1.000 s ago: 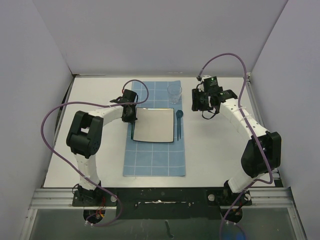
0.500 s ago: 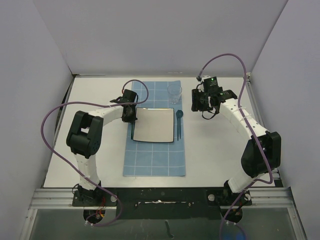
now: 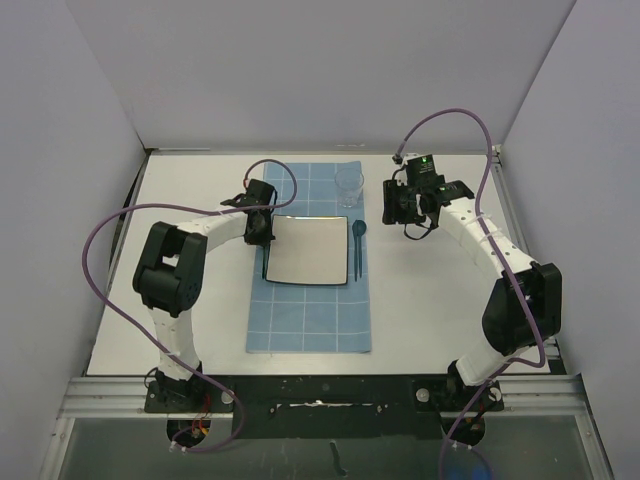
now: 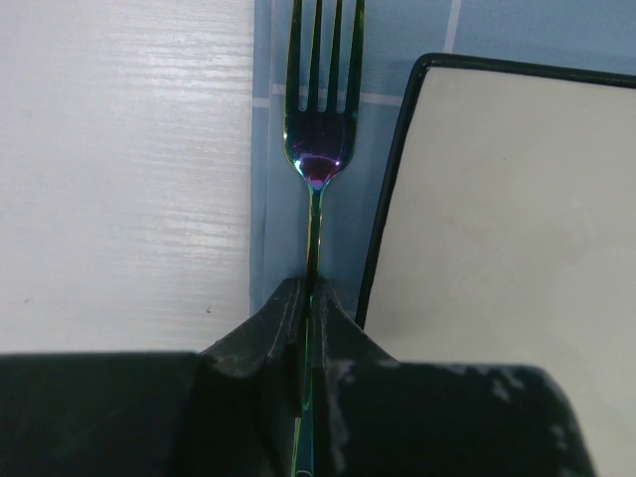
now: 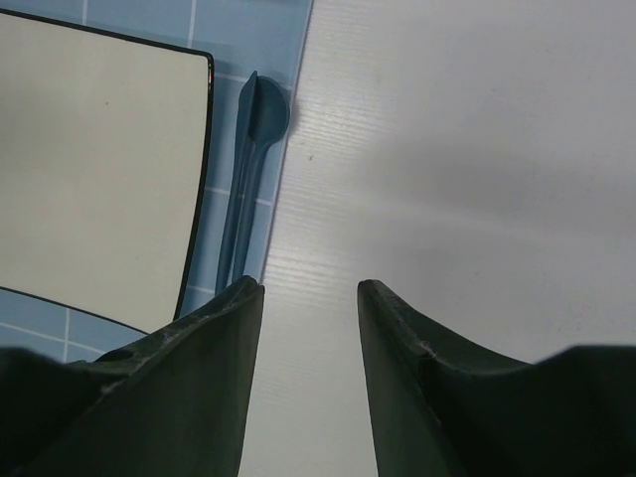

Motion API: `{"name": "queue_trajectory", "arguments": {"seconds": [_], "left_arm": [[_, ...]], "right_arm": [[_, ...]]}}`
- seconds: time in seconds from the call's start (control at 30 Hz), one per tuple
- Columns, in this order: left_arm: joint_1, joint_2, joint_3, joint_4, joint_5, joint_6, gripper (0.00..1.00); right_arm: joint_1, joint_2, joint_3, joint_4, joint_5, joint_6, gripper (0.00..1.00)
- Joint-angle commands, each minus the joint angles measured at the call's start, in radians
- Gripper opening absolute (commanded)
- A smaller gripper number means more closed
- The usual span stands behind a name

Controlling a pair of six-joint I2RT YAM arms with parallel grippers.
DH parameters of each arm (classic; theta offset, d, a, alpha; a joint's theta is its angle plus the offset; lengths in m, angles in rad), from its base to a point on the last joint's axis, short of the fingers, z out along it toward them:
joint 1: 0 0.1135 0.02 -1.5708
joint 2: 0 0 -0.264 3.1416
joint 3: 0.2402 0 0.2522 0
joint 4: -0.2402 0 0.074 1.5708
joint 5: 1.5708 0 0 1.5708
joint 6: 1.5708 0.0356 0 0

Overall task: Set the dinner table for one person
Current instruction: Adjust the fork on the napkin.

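Jaws pinched, from above: left gripper [image 3: 262, 228] at the plate's [image 3: 308, 250] left edge; jaws spread: right gripper [image 3: 400, 205] right of the plate, over the dinner table [image 3: 430, 300] beneath the plate. Left wrist: clamped on the fork [image 4: 316, 149] handle, just left of the plate. Right wrist: gaping, spoon [image 5: 248, 179] just right of the plate.

The fork [image 4: 316, 169] loses its tine tips past the top edge and its handle end between the jaws of the left gripper [image 4: 310, 298]; the plate [image 4: 517, 248] runs off right
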Motion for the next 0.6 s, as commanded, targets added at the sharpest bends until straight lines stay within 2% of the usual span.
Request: {"name": "queue_trajectory", "arguments": {"seconds": [0.0,0.57], "left_arm": [[0.013,-0.03,-0.014,-0.008,-0.071,-0.01,0.0],[0.018,-0.052,-0.019,-0.014,-0.083,-0.012,0.0]], "right_arm": [[-0.009,-0.041,0.007,0.035,-0.011,0.011,0.44],[-0.008,-0.045,0.016,0.028,-0.016,0.016,0.43]]}}
